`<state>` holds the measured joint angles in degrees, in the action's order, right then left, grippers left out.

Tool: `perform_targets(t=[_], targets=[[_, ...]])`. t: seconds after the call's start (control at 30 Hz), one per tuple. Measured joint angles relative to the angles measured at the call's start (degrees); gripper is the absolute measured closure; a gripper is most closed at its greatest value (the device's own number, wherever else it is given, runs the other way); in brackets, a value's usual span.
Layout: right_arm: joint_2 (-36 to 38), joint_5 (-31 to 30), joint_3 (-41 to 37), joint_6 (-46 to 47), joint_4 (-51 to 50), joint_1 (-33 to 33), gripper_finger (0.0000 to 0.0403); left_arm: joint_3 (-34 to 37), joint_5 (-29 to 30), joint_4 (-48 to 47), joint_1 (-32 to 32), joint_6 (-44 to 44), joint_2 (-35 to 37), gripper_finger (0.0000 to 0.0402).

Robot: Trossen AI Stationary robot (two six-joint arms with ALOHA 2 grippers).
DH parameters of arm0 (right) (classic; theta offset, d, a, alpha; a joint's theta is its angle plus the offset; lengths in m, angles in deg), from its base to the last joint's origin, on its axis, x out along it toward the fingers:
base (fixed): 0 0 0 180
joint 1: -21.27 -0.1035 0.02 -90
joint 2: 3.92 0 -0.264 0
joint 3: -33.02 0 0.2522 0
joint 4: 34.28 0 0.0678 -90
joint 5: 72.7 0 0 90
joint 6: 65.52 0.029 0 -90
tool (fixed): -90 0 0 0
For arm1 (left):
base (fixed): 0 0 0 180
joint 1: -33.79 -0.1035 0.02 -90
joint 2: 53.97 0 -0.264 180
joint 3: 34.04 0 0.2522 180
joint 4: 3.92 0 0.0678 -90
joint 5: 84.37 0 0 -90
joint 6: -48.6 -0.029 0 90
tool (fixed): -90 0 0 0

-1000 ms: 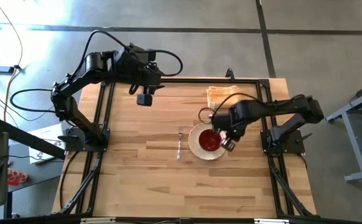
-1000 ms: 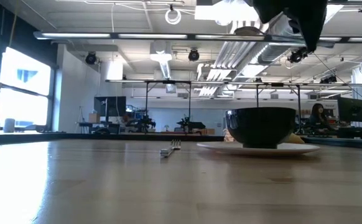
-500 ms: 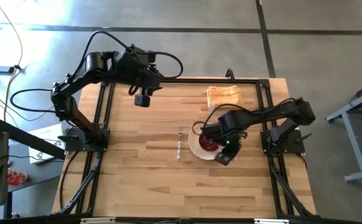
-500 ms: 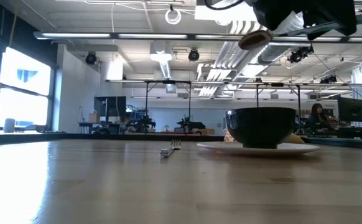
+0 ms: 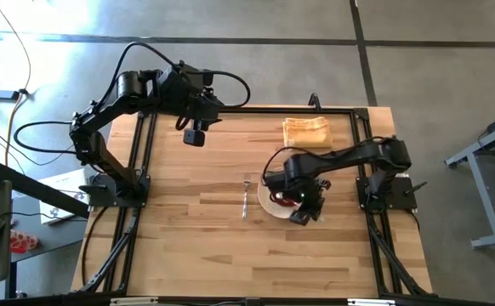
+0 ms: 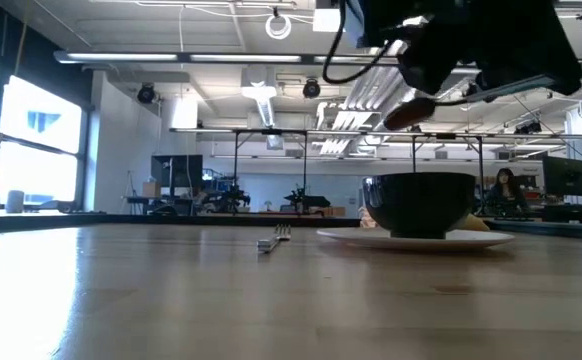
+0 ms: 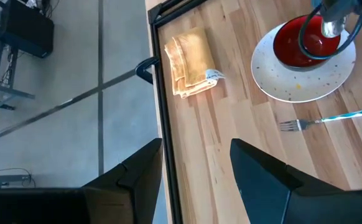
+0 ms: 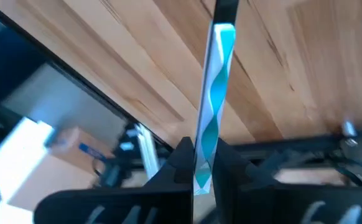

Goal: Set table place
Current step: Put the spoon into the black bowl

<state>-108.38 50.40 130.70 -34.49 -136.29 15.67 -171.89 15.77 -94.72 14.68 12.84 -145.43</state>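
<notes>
Right arm carries the spoon above the plate

The left gripper [image 5: 196, 136] hangs spread over the table's [image 5: 188, 246] far left; the fork [image 5: 246, 195] lies beside the plate [image 7: 305, 81], the red bowl [image 7: 305, 40] on it; the right gripper [image 5: 303, 212] pinches the spoon [image 8: 211, 112] over the plate's near edge

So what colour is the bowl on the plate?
Glossy red bowl, clearest in the left wrist view.
</notes>
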Motion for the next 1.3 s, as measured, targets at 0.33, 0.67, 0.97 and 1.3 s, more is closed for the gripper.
perform_targets(t=[0.33,0.67,0.97,1.3], targets=[[-3.74,-4.20,-0.07,-7.80,-1.73,1.74,0.0401,0.00,-0.02,0.00,0.00,0.00,0.00,0.0224],[-3.72,-6.99,-0.07,-10.15,-1.76,6.56,0.0401,0.02,-0.17,-0.39,0.00,0.02,0.00,0.0224],[-3.44,-6.03,-3.93,-10.94,-1.75,5.10,0.0401,0.02,-0.17,-0.70,0.00,0.05,0.00,0.0224],[-3.32,-6.07,-8.86,-10.55,-1.77,4.36,0.0401,0.02,-0.15,-0.59,0.00,0.11,-0.02,0.0224]])
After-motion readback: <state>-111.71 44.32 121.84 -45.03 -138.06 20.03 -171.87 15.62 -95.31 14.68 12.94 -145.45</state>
